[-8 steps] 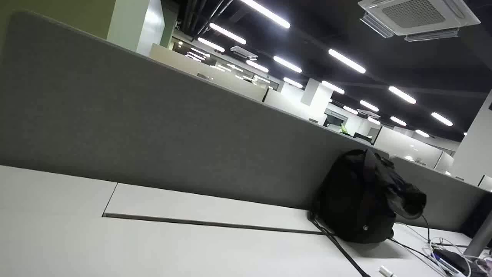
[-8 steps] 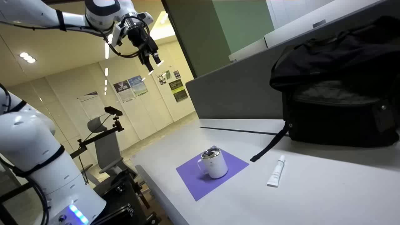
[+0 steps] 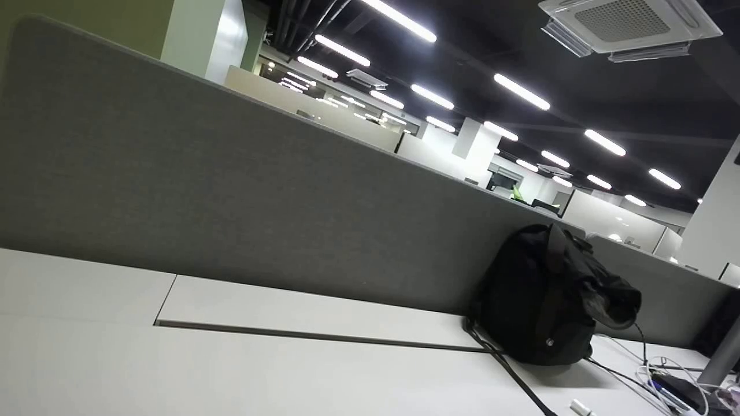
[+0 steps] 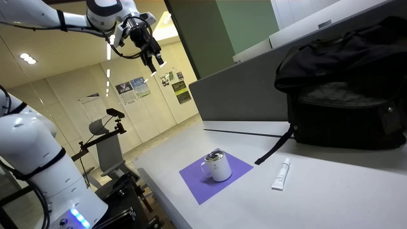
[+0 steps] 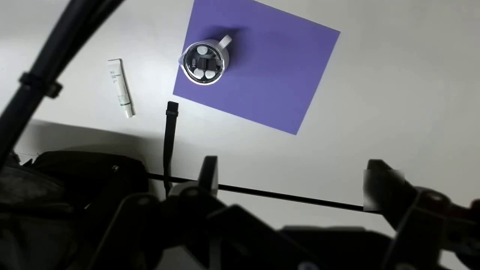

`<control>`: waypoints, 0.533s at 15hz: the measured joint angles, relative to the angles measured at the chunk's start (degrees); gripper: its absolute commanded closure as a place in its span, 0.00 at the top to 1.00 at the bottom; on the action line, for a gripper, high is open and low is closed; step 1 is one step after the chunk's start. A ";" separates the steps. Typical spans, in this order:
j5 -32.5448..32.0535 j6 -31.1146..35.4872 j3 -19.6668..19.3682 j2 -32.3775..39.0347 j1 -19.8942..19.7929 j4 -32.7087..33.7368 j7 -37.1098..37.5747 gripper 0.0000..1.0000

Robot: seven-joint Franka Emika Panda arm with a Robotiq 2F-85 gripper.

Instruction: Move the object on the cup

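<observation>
Closest in the wrist view, the gripper [image 5: 292, 163] stands with its two dark fingers [image 5: 207, 174] spread wide, the white desk [image 5: 393, 93] showing in the gap between them. It hangs high above the desk from a white robot arm [image 4: 28, 136], well apart from everything lying there. Below, a white mug [image 4: 220, 168] stands upright on a purple sheet [image 5: 277, 75], close to one edge of it, the handle [image 5: 225, 41] turned inward over the sheet; a clear lid [image 5: 204, 63] sits on top of the mug. Beside the sheet, on the desk itself, a white squeeze tube [image 4: 281, 176] lies flat and apart from the mug, its cap [image 4: 287, 161] pointing toward a black backpack [image 4: 343, 89]. A black strap [image 5: 170, 131] trails from the backpack across the desk and ends just beside a corner of the sheet. In both exterior views the backpack stands upright by a gray partition [image 3: 231, 173]; whether the two touch cannot be told. Farther off stands a gray office chair [image 4: 111, 156], and behind it a pale wall [image 4: 152, 116] carrying several posters [image 4: 140, 87]. Overhead, in an exterior view, rows of tube lights [image 3: 522, 91] recede past an air-conditioning unit [image 3: 624, 20] on a dark ceiling [image 3: 647, 115].
</observation>
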 measured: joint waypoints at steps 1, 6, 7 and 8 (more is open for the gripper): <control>0.00 0.00 0.00 0.00 0.00 0.00 0.00 1.00; 0.00 0.00 0.00 0.00 0.00 0.00 -0.01 1.00; 0.00 0.00 0.00 0.02 0.00 -0.01 -0.04 1.00; -0.24 0.75 0.00 0.03 0.00 -0.21 -0.05 1.00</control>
